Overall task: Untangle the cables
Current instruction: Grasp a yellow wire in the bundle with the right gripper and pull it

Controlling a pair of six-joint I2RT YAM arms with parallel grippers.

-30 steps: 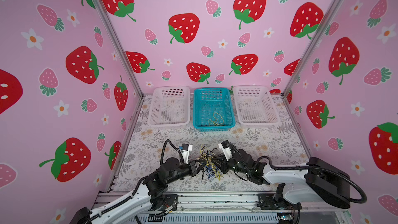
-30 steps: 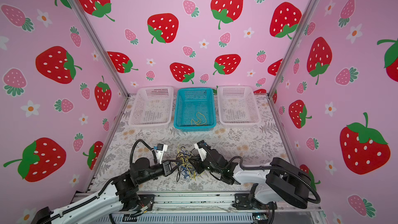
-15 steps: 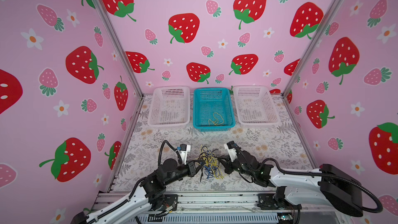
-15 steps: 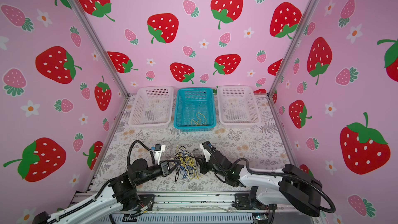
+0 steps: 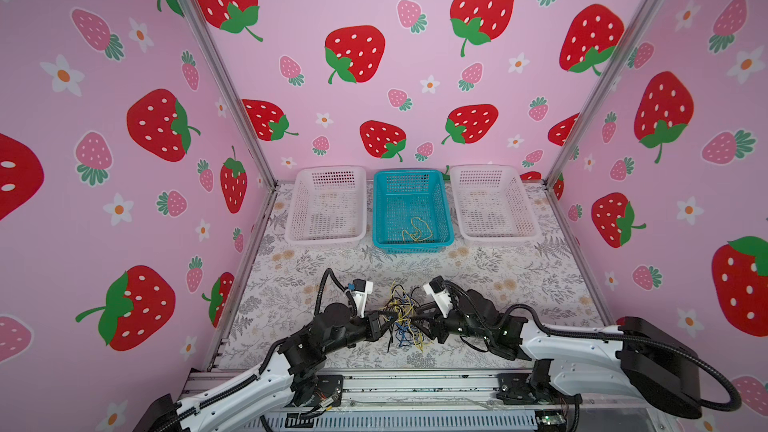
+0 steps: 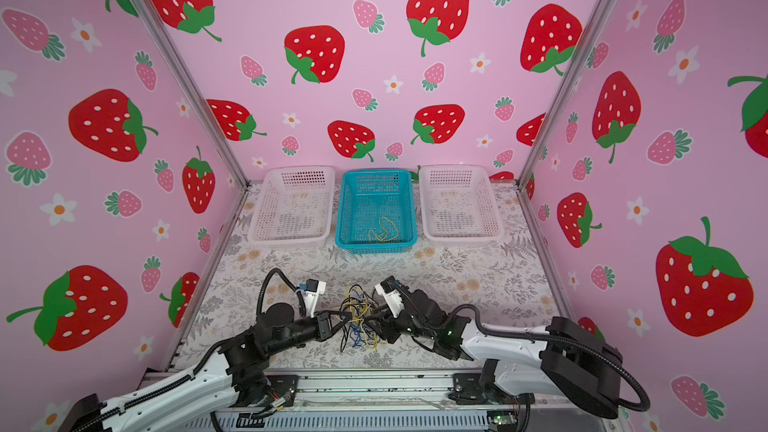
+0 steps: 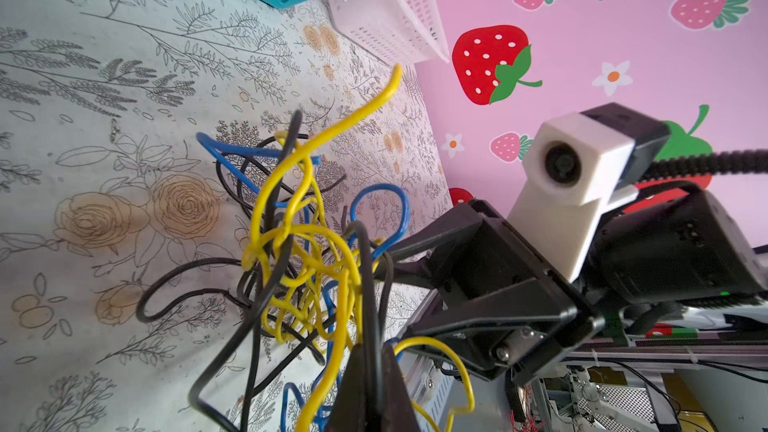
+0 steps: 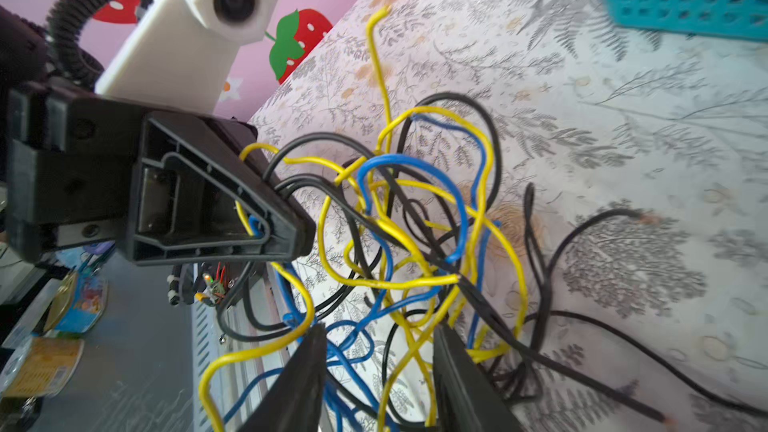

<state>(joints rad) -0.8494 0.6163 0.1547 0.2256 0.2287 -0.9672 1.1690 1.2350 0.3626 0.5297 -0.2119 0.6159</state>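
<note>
One strand at a time looks like the safest way through the cables (image 5: 402, 317), a black, yellow and blue knot lying partly on the tabletop (image 5: 519, 284) near its front edge. The left end effector (image 7: 370, 371) is pinching several strands, fingers pressed together. The right end effector (image 8: 378, 338) is standing spread, with wires running through the gap. It should probably close on a single loose yellow loop and draw it away slowly while the left anchors the clump. The left arm (image 5: 241, 388) and right arm (image 5: 573, 338) are reaching low and inward, facing each other.
</note>
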